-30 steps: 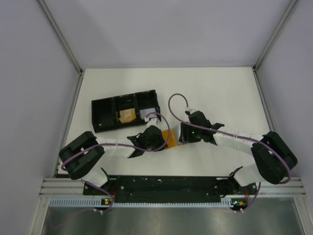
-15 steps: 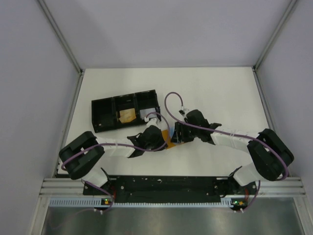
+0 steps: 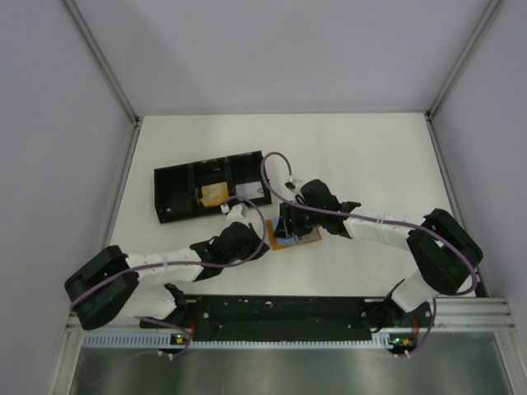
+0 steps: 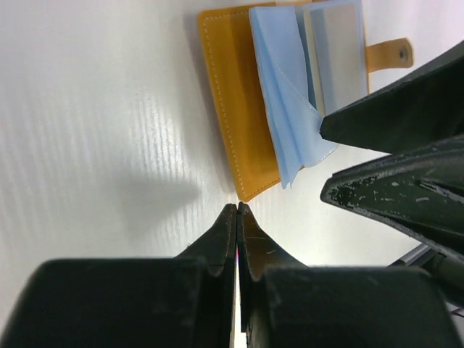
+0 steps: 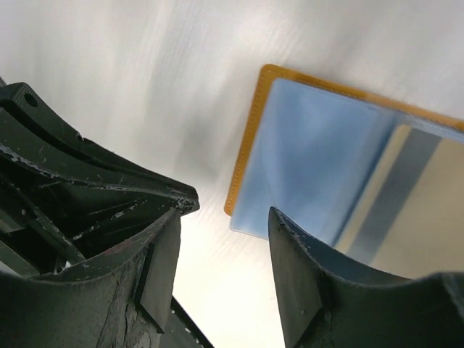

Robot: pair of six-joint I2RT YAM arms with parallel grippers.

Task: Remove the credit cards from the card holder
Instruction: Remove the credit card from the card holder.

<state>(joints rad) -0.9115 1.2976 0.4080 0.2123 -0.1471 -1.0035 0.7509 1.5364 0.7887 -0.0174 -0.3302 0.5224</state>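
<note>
**A:** Start nearest the bases. What is the left gripper doing?

**B:** The left gripper [image 4: 237, 212] is pressed shut with nothing between its fingers. Its tips are low over the table [image 3: 370, 156], just short of the card holder's corner.

**A:** And the holder itself?

**B:** The card holder [image 4: 228, 101] lies flat on the table between the two arms, with its tab [image 4: 388, 54] sticking out at one edge. The credit cards [image 4: 286, 94] sit in it, its pale blue inner flap bent a little. One corner hangs past the orange edge.

**A:** The right gripper?

**B:** The right gripper [image 5: 230, 210] hangs over the holder with its fingers spread, grasping nothing. One finger is at that blue corner, but I cannot tell whether it touches.

**A:** So how far along is it?

**B:** Early, I judge. No card lies loose on the table. Farther back, the black tray [image 3: 177, 191] holds a tan piece [image 3: 214, 195] and a pale piece [image 3: 247, 193]. Whether either is a card, I cannot tell. Pulling the cards out is not yet done.
</note>
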